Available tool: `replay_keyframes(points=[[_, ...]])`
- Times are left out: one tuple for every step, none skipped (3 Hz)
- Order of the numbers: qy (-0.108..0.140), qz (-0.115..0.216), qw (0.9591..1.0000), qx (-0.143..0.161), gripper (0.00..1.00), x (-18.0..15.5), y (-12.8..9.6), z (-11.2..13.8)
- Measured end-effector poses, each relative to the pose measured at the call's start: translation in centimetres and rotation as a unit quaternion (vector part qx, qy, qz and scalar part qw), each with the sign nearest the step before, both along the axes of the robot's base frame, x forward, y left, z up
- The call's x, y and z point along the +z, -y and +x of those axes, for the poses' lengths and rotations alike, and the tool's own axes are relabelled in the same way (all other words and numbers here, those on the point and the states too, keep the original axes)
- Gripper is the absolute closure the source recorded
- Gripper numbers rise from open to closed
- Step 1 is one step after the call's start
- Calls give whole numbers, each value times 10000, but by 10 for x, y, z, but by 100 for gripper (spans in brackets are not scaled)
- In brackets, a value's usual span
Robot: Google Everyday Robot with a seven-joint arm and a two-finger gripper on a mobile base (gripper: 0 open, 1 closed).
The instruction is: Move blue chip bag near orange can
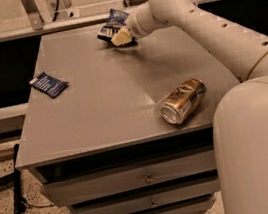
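Observation:
The blue chip bag [112, 23], dark navy foil with white lettering, is at the far middle of the grey table [104, 113]. My gripper [121, 36] is at the bag's near edge and is closing on it, with it tilted up off the table top. The arm reaches in from the right. The orange can [183, 101] lies on its side near the table's front right, its silver top facing the front left. The can is well apart from the bag.
A small flat dark-blue packet [48, 84] with white print lies near the table's left edge. Drawers [145, 178] run under the table front. A rail and glass panel [60, 23] stand behind the table. My arm's large body [262, 149] fills the right foreground.

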State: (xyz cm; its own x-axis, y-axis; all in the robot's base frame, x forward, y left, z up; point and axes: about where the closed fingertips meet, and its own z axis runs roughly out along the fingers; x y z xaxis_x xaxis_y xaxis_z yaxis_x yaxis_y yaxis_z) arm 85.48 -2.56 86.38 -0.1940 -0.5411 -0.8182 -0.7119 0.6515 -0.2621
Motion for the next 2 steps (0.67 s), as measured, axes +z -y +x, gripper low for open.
replay_keyframes(points=[[49,-18,10000,-18,64,0,2,-1],[102,-25,9999,-23,87,2,4,-1]])
